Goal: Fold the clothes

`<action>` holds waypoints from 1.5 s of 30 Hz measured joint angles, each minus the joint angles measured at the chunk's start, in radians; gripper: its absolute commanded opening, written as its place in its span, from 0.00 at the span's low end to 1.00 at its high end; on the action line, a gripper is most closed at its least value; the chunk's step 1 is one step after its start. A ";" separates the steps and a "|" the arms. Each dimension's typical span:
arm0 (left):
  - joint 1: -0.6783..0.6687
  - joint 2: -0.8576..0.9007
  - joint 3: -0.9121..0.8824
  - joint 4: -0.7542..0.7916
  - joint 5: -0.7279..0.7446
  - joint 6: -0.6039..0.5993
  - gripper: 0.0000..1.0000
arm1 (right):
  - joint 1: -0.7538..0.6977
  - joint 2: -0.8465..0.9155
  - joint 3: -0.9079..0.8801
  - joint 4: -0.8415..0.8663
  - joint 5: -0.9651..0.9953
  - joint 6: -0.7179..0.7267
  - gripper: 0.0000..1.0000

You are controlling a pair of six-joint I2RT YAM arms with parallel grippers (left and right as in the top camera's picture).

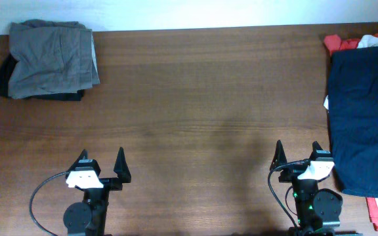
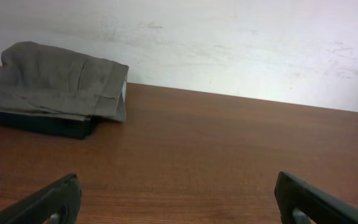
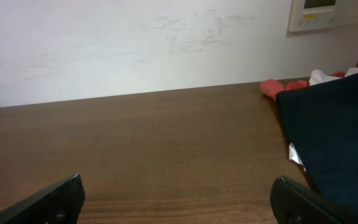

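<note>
Overhead, a grey-brown garment [image 1: 52, 59] lies folded on a black piece [image 1: 4, 82] at the far left, which looks finished. Nearer the front, the left gripper [image 1: 101, 158] and right gripper [image 1: 299, 156] both stand spread apart and empty. At the right edge, the navy garment [image 1: 365, 118] covers a red piece [image 1: 336, 43] and a white piece [image 1: 376, 40], apparently awaiting folding. No writing is legible.
</note>
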 measured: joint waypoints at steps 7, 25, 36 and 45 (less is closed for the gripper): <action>0.000 0.000 0.000 0.000 0.000 0.000 0.99 | 0.000 0.000 0.000 0.000 0.000 -0.001 0.99; 0.000 0.000 0.000 0.000 0.000 0.000 0.99 | 0.000 0.000 0.000 0.000 0.000 0.000 0.98; 0.000 0.000 0.000 0.000 0.000 0.000 0.99 | 0.000 0.001 0.000 0.095 -0.253 0.311 0.99; 0.000 0.000 0.000 -0.001 0.000 0.000 0.99 | 0.000 0.004 0.019 0.447 -0.114 0.605 0.99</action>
